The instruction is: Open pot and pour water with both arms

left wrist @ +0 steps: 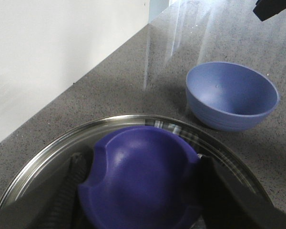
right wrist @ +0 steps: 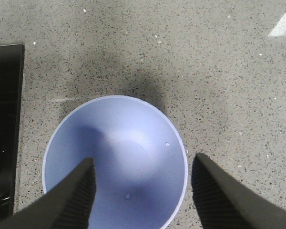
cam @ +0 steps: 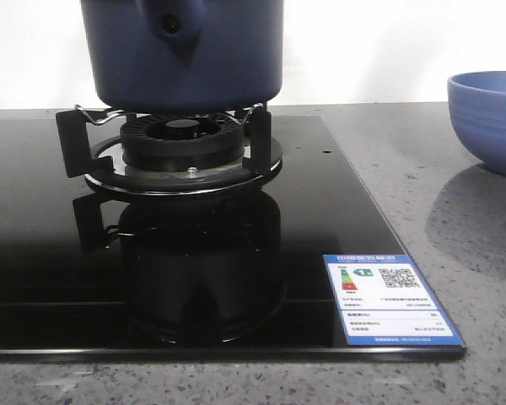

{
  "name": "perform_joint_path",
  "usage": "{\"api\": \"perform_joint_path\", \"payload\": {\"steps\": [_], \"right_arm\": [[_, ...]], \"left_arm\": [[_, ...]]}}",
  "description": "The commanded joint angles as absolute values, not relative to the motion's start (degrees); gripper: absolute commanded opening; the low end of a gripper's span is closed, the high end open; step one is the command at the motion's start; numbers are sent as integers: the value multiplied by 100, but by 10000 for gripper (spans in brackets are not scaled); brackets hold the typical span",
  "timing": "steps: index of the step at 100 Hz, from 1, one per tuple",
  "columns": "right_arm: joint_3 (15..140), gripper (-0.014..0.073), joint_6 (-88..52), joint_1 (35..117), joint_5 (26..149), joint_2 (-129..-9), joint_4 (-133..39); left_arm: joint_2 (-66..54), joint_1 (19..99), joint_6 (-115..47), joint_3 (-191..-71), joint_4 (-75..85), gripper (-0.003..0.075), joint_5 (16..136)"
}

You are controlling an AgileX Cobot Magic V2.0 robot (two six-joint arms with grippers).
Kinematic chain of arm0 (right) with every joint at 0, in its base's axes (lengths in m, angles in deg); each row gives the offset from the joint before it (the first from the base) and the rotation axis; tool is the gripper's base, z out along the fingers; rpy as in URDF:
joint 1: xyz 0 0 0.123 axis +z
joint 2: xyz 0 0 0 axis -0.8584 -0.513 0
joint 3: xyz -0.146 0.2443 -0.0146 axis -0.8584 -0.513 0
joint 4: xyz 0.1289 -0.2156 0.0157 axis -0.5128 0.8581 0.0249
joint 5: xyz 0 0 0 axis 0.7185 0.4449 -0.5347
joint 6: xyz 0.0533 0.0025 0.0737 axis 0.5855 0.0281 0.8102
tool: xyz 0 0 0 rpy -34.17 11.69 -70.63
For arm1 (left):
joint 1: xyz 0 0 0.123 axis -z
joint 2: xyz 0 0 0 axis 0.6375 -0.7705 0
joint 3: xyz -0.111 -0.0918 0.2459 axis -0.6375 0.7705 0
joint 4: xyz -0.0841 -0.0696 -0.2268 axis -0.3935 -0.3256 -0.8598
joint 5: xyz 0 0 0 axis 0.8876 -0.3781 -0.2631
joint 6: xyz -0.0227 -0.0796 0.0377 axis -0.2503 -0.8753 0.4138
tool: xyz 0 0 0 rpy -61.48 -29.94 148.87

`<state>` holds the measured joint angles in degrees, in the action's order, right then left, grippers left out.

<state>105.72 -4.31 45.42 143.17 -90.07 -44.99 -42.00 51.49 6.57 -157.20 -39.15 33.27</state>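
Observation:
The dark navy pot [cam: 181, 51] stands on the burner stand [cam: 181, 148] in the front view, its handle stub with the round hole toward the camera; its top is cut off. In the left wrist view my left gripper [left wrist: 140, 191] is shut on the navy knob [left wrist: 140, 176] of a glass lid with a steel rim [left wrist: 47, 152], one finger on each side. My right gripper [right wrist: 143, 191] is open and empty, hovering over the light-blue bowl [right wrist: 119, 152], one finger above the inside, the other outside the rim. Neither gripper shows in the front view.
The black glass cooktop [cam: 51, 253] carries a blue-and-white energy label [cam: 388, 299] at its front right corner. The bowl sits on the grey speckled counter [cam: 455, 236] to the right [cam: 489, 118], a few droplets inside. A white wall runs behind. A dark arm part [left wrist: 274, 7] shows beyond the bowl.

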Motion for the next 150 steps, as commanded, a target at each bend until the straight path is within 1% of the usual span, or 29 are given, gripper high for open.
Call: {"api": "perform_joint_path", "payload": {"steps": [1, 18, 26, 31, 40, 43, 50, 70, 86, 89, 96, 101, 103, 105, 110, 112, 113, 114, 117, 120, 122, 127, 139, 150], "right_arm": [[10748, 400, -487, 4512, 14022, -8797, -4568], [10748, 400, -487, 4512, 14022, -8797, -4568], [10748, 400, -487, 4512, 14022, -8797, -4568], [10748, 400, -487, 4512, 14022, -8797, -4568], [10748, 400, -487, 4512, 14022, -8797, -4568], [10748, 400, -487, 4512, 14022, -8797, -4568], [10748, 400, -487, 4512, 14022, -8797, -4568], [10748, 400, -487, 4512, 14059, -8797, -4568], [10748, 400, -487, 4512, 14061, -8777, -4687], [10748, 400, -501, 4524, 14035, -8767, -4752], [10748, 395, -604, 4523, 13961, -8715, -5020], [10727, 360, -703, 4523, 13896, -8651, -5332], [10713, 346, -758, 4523, 13877, -8639, -5488], [10704, 321, -791, 4523, 13846, -8615, -5639], [10625, 247, -948, 4534, 13686, -8529, -6014], [10573, 211, -1004, 4547, 13584, -8481, -6185], [10530, 186, -1057, 4562, 13546, -8445, -6289], [10506, 174, -1077, 4576, 13464, -8427, -6343], [10407, 121, -1219, 4606, 13278, -8352, -6552], [10263, 54, -1362, 4655, 13027, -8248, -6792], [10200, 13, -1419, 4678, 12917, -8181, -6880], [9913, -71, -1638, 4781, 12494, -8010, -7208], [9208, -59, -2166, 5159, 11339, -7545, -7733], [8355, -59, -2800, 5727, 10152, -7048, -7846]], "left_arm": [[-4053, 5193, 652, -15924, -4293, 347, 3373], [-4055, 5193, 652, -15924, -4282, 347, 3373], [-4055, 5193, 652, -15924, -4282, 363, 3307], [-4055, 5193, 652, -15924, -4282, 403, 3242], [-4055, 5193, 652, -15924, -4282, 538, 3184], [-4055, 5193, 652, -15927, -4282, 571, 3184], [-4026, 5181, 652, -15980, -4321, 613, 3112], [-3681, 5057, 589, -16421, -4425, 608, 3018], [-3229, 4684, 380, -16664, -4435, 596, 2911], [-3150, 4608, 309, -16673, -4435, 587, 2911], [-2965, 4386, 102, -16673, -4435, 531, 2911], [-2859, 4216, -139, -16673, -4435, 457, 2922], [-2812, 4141, -237, -16673, -4435, 419, 2922], [-2765, 4063, -365, -16673, -4425, 360, 2922], [-2693, 3881, -579, -16673, -4425, 264, 2922], [-2659, 3809, -711, -16673, -4414, 197, 2911], [-2659, 3786, -711, -16673, -4414, 180, 2911], [-2637, 3742, -801, -16673, -4414, 146, 2911], [-2601, 3656, -879, -16673, -4386, 96, 2911], [-2552, 3559, -965, -16673, -4341, 13, 2886], [-2522, 3511, -976, -16673, -4329, -20, 2872], [-2447, 3418, -1048, -16673, -4299, -20, 2871], [-2226, 3296, -1124, -16659, -4288, -20, 3090], [-1820, 3296, -1124, -16281, -4249, -20, 3980]]}}
